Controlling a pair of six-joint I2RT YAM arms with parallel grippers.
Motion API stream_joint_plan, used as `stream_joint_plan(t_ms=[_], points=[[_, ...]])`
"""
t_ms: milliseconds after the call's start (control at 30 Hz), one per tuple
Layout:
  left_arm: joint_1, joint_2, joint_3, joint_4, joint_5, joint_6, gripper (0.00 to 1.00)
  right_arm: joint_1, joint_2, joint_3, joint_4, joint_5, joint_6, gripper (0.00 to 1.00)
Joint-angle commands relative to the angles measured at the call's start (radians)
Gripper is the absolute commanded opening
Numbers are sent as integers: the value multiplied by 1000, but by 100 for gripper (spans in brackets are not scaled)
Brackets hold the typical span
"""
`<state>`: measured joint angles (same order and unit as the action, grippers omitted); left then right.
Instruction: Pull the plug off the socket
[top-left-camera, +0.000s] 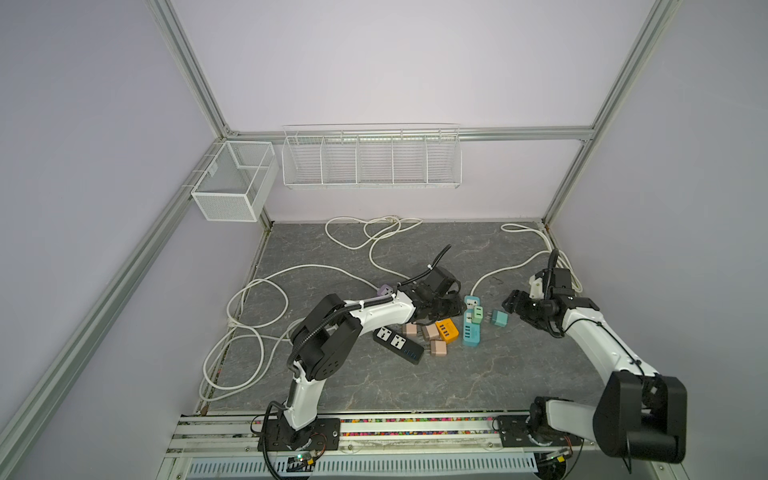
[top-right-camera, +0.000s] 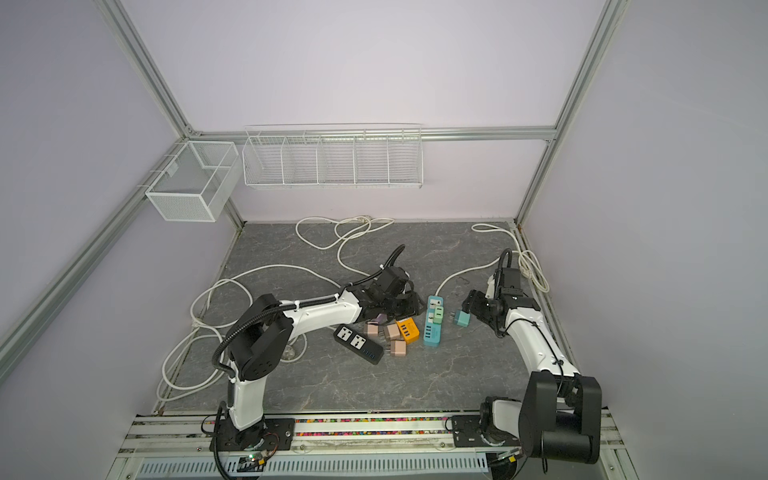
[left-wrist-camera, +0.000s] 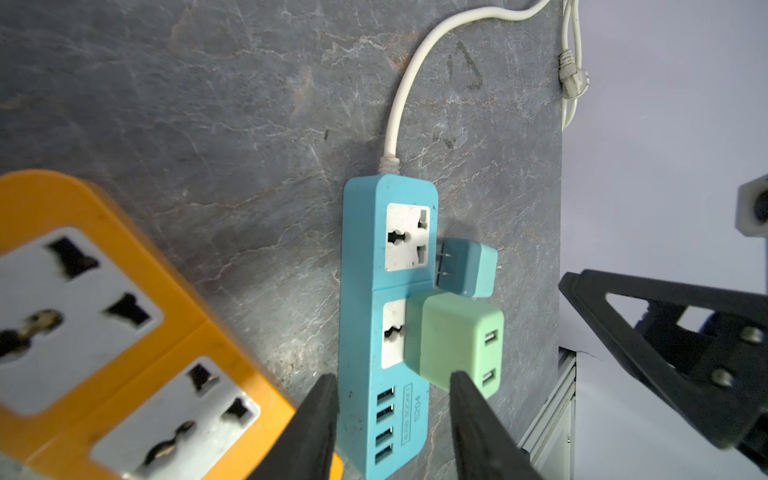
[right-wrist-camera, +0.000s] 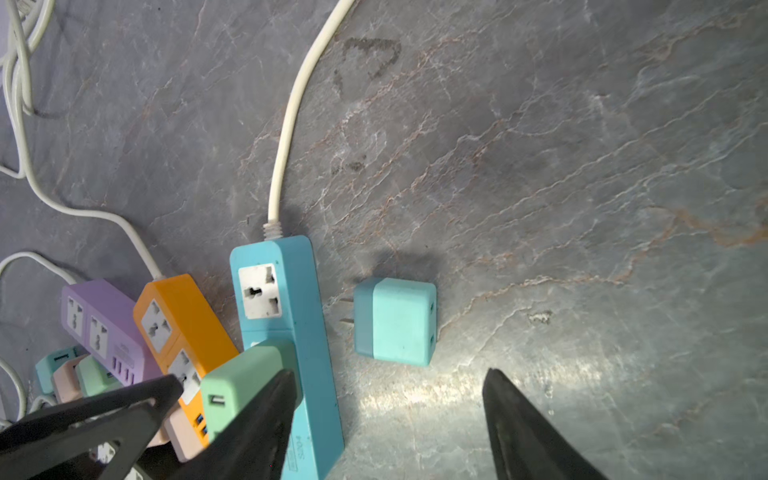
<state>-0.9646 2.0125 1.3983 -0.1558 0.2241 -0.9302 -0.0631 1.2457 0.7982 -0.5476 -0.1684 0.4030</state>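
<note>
Four power strips lie on the grey, veined stone-look worktop (right-wrist-camera: 582, 166). They are a blue strip (left-wrist-camera: 361, 291), an orange strip (right-wrist-camera: 183, 316), a purple strip (right-wrist-camera: 104, 316) and a black strip (top-left-camera: 398, 345), all smooth plastic bars with rounded corners.

The blue strip has two white-faced sockets and four USB slots. Its far socket is empty, and its near socket carries one mint-green adapter (left-wrist-camera: 453, 336), a rounded cube with two USB slots.

The teal plug (right-wrist-camera: 399, 322), a two-tone rounded cube, is out of the socket. It lies on its side just right of the blue strip, with its two flat metal prongs pointing at the strip and a small gap between them.

In a top view three beige-pink cube adapters (top-left-camera: 431, 331) sit between the black and orange strips. More small cubes show beside the purple strip, partly hidden, so I cannot count them.

The right end effector (right-wrist-camera: 389, 372) is spread wide with nothing between its black wedge-shaped fingers, just right of the teal plug. The left end effector (left-wrist-camera: 390, 374) has its fingers partly apart and pinches nothing. The blue strip's USB end shows between them, with bare worktop beside one finger.

The blue strip's round white cord (right-wrist-camera: 286, 124) curves away to the far right.

Two white baskets hang on the walls: a fine-mesh box (top-left-camera: 232, 183) on the left one and a long wire rack (top-left-camera: 372, 160) with five compartments on the far one.
</note>
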Motion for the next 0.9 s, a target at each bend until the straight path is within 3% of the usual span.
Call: stream_joint_plan(t_ms=[0, 533, 867], points=[[-6, 43, 35, -11, 31, -2, 46, 37, -36, 36, -119, 47, -9, 76], [-3, 145, 103, 4, 72, -29, 45, 262, -63, 111, -257, 142, 113, 77], [-3, 175, 105, 30, 80, -36, 41, 418, -3, 148, -261, 230, 188, 76]])
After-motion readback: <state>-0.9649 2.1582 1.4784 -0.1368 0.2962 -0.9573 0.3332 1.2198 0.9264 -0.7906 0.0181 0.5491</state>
